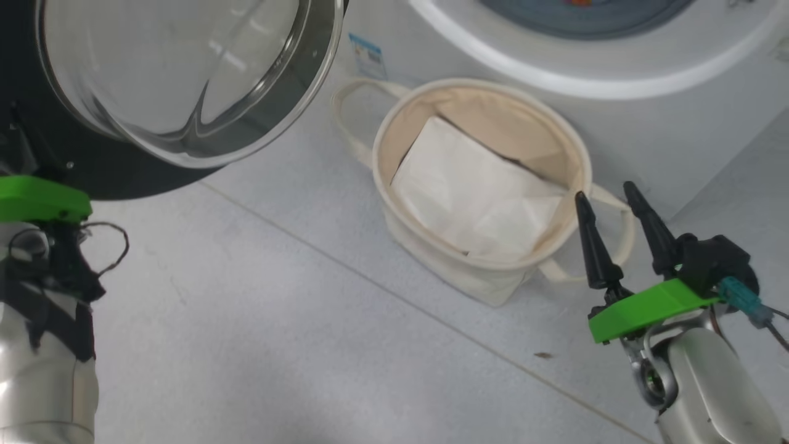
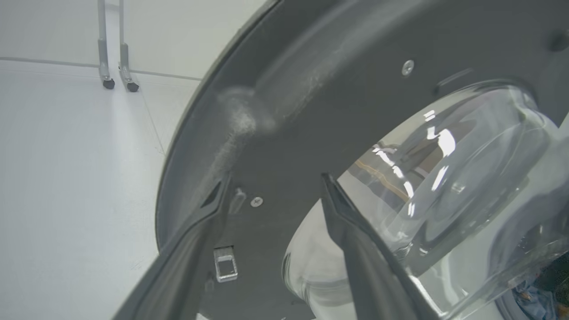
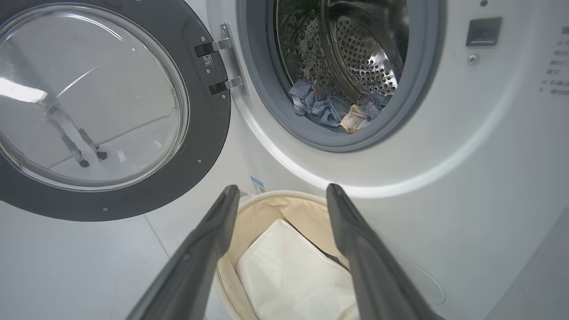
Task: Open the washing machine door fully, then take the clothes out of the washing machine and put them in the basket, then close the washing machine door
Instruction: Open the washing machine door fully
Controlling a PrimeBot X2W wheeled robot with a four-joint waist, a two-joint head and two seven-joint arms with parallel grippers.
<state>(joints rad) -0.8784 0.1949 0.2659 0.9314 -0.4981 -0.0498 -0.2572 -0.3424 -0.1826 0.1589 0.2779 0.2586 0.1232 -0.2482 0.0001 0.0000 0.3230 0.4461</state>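
Observation:
The washing machine door (image 3: 209,138) stands swung out to the left on its hinge, and its glass dome bulges at the upper left of the head view (image 1: 172,80). My left gripper (image 2: 274,182) is open, its fingers spread close against the door's dark inner rim (image 2: 333,111). Light blue clothes (image 3: 326,109) lie at the bottom of the washing machine's (image 3: 466,155) steel drum. The cream basket (image 1: 444,259) stands on the floor in front of the washer. My right gripper (image 1: 604,191) hangs open and empty just right of the basket; in its wrist view the right gripper (image 3: 282,189) is above the basket (image 3: 253,218).
A plain white sheet (image 1: 474,197) lies folded inside the basket. The door overhangs the floor on my left, above the left arm's green mount (image 1: 37,198). Two metal legs on castors (image 2: 115,66) stand far off beyond the door. Grey floor (image 1: 277,345) stretches in front of the basket.

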